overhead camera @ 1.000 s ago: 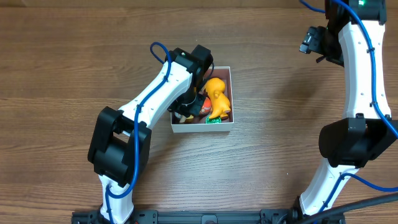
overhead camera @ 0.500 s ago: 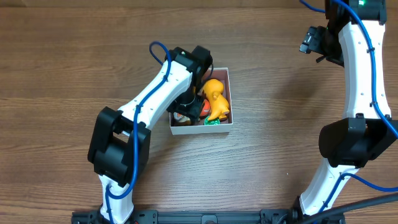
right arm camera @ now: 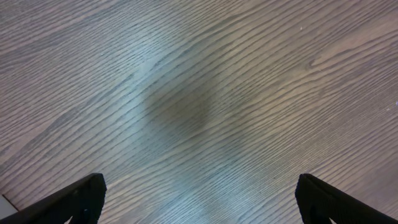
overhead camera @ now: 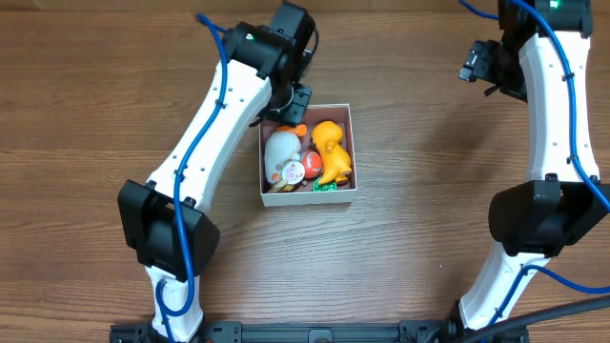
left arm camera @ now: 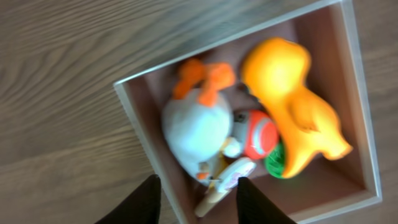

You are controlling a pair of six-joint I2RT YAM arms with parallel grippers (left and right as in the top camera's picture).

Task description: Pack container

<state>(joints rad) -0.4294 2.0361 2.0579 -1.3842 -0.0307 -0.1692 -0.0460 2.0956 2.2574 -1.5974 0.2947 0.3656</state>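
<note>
- Your left gripper [left arm camera: 196,180]: jaws apart, empty, above the container [overhead camera: 310,197], its 12 o'clock edge.
- Container sits mid-table [overhead camera: 429,238], toys [overhead camera: 332,151] inside.
- Your right gripper [right arm camera: 199,186]: jaws wide, empty, container's 2 o'clock, well apart.

I see a wooden table [overhead camera: 429,238] with grain running across it. In the container [overhead camera: 307,199], a white rounded toy [overhead camera: 279,152] with an orange tuft lies along the left wall. An orange duck-like figure [overhead camera: 332,148] lies along the right wall. A red-and-white ball toy [overhead camera: 312,162] sits between them, and a green piece [overhead camera: 326,186] lies by the near wall. A flat round disc [overhead camera: 292,172] touches the white toy.
</note>
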